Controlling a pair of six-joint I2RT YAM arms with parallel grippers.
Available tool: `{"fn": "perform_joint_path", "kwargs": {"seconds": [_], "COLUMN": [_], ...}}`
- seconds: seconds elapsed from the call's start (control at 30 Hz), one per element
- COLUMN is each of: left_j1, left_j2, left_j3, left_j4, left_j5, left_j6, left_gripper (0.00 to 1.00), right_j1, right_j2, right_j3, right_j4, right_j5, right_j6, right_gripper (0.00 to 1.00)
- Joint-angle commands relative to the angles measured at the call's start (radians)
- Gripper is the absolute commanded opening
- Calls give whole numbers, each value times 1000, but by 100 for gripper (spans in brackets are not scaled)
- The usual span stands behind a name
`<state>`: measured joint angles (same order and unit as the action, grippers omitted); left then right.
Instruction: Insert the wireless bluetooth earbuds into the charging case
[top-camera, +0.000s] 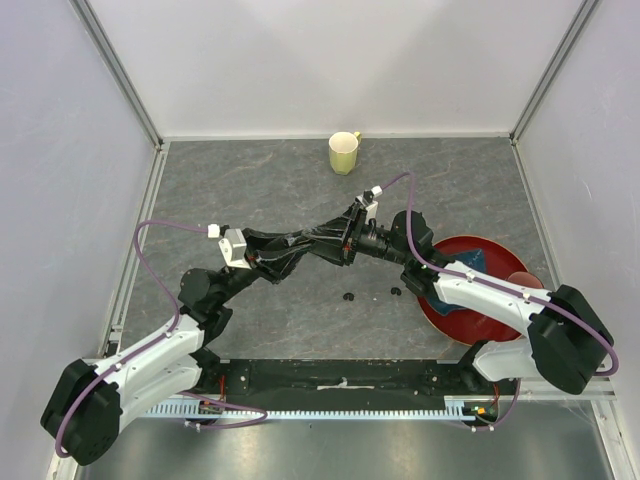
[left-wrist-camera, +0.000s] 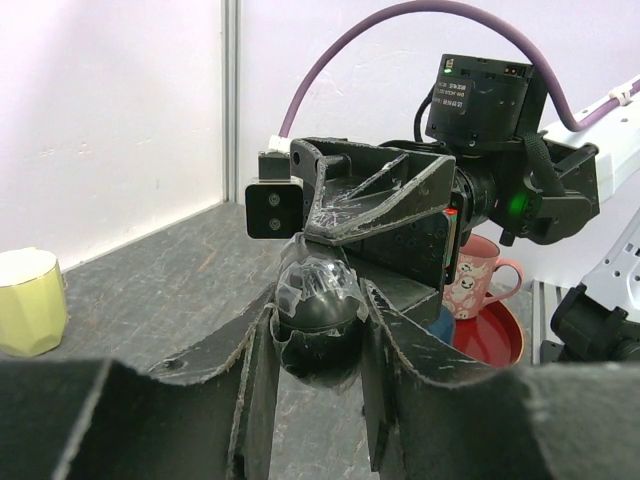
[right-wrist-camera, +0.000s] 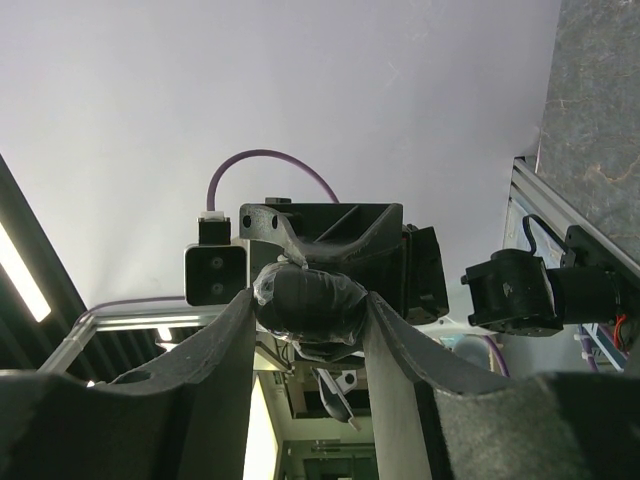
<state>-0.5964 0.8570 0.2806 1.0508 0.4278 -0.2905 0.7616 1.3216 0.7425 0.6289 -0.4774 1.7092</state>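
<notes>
left pincer (left-wrist-camera: 318, 345): closed to a narrow gap, both fingers pressed against the sides of the charging case (left-wrist-camera: 318, 305)
right pincer (right-wrist-camera: 308, 320): about half open, its two fingers touching either side of the same case from the opposite direction
charging case: held in the air between the two pincers, above the middle of the counter (top-camera: 250, 190). It is a glossy black oval. From these views I cannot tell whether its lid is open
arms: both reach inward and meet tip to tip at the centre of the scene, the left from the near left, the right from the near right
earbuds (top-camera: 350, 297): two tiny black pieces lie on the bare counter, nearer than the pincers. The second earbud (top-camera: 396, 292) is to the right of the first, apart from it
yellow-green mug (top-camera: 344, 152): upright at the far edge of the counter, well apart from the arms
red plate (top-camera: 445, 318): on the right side of the counter, partly under the right arm
pink mug (left-wrist-camera: 478, 280): stands on the red plate
</notes>
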Motion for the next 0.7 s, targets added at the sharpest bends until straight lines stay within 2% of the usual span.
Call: {"fn": "perform_joint_path", "kwargs": {"seconds": [0.0, 0.07, 0.13, 0.17, 0.27, 0.37, 0.4, 0.47, 0.5, 0.6, 0.63, 0.67], "left_j1": [-5, -5, -5, -5, -5, -5, -5, -5, -5, -5, -5, -5], "left_j2": [2, 8, 10, 10, 14, 17, 14, 10, 7, -13, -28, -35], "left_j3": [15, 17, 15, 17, 17, 19, 17, 14, 14, 8, 5, 2], "left_j4": [52, 51, 49, 48, 44, 37, 35, 29, 29, 28, 25, 20], "left_j5": [-6, -4, -4, -1, 5, 14, 15, 14, 12, 19, 25, 28], "left_j6": [-18, -16, -18, -18, -15, -16, -16, -13, -12, -4, 2, 4], "left_gripper": [39, 35, 23, 13, 3, 2, 2, 2, 2, 2, 2, 2], "right_j1": [2, 1, 2, 1, 1, 1, 2, 1, 1, -10, -19, -19], "right_j2": [-1, -1, -1, 1, 2, 4, 4, 8, 8, -15, -45, -64], "right_j3": [-2, -2, -2, -3, -3, -3, -3, -3, -3, 8, 15, 43], "right_j4": [71, 72, 71, 72, 81, 95, 109, 130, 149, 122, 85, -23], "right_j5": [-9, -9, -9, -9, -10, -10, -15, -21, -23, -27, -17, -4], "right_j6": [23, 23, 23, 23, 23, 23, 21, 6, -2, -87, -174, -242], "right_gripper": [0, 0, 0, 0, 1, 6, 18, 32, 44, 61, 64, 66]}}
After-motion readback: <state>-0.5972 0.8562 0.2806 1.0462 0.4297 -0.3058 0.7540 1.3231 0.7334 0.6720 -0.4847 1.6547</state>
